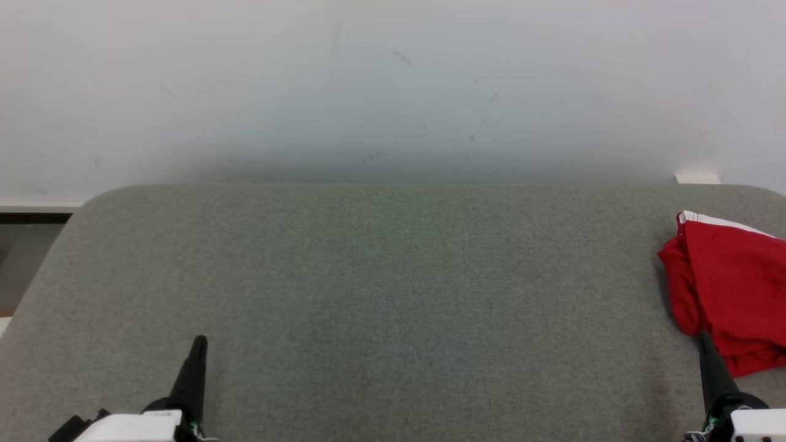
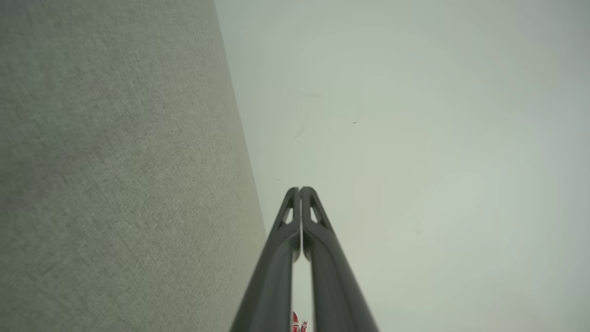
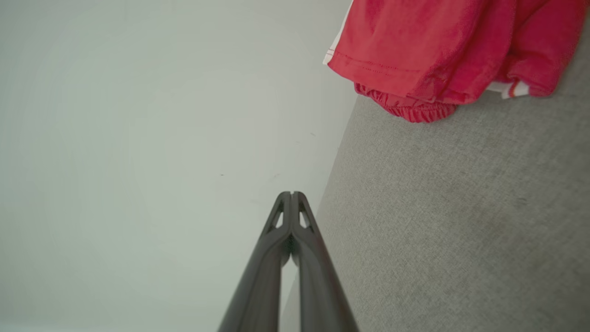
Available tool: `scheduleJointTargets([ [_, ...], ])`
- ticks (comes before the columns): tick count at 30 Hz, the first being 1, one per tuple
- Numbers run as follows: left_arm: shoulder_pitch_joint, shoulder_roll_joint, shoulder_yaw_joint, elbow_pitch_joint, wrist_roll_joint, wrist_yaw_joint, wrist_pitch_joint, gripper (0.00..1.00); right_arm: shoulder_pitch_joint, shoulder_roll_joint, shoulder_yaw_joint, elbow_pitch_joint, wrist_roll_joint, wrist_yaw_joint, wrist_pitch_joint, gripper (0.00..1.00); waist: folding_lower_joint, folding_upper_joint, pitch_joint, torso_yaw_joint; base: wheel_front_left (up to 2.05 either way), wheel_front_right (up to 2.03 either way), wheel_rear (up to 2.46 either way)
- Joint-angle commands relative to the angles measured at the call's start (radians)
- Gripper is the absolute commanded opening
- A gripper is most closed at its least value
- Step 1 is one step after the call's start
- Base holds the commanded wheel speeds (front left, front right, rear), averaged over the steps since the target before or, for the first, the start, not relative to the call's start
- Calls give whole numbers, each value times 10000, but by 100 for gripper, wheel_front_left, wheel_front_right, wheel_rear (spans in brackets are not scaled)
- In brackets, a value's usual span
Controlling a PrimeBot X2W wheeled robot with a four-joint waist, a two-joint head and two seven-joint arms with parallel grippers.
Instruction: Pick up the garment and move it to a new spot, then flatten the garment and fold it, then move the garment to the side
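The garment [image 1: 734, 285] is a red piece of clothing with white trim, lying folded at the far right of the grey table [image 1: 393, 294], partly cut off by the head view's edge. In the right wrist view the garment [image 3: 428, 50] lies folded in layers at the top, with a gathered elastic hem showing underneath. My right gripper [image 1: 704, 339] is shut and empty, its tip just at the garment's near edge. My left gripper [image 1: 199, 341] is shut and empty at the lower left, far from the cloth. Both wrist views show the fingers [image 2: 299, 191] [image 3: 291, 196] pressed together.
A pale, lightly scuffed wall [image 1: 393, 92] rises behind the table's far edge. The table's rounded left corner gives way to a strip of floor [image 1: 24, 258]. A small white block [image 1: 697, 178] sits at the wall behind the garment.
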Motion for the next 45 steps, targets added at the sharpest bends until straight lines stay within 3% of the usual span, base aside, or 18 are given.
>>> scheduleJointTargets([
  [1,-146,74,57,1,-287,-80,53,0,-155,-98,-45,-67,176,-21,49,0,0,0,6,-2,0,0,0],
  [16,-311,92,233,50,-1341,-235,319,0,-303,-101,-65,-77,1237,-23,318,0,0,0,93,-31,0,0,0],
  [45,-297,28,280,51,-1236,-230,344,0,-289,-97,-63,-73,1179,-23,315,0,0,0,93,-30,0,0,0],
])
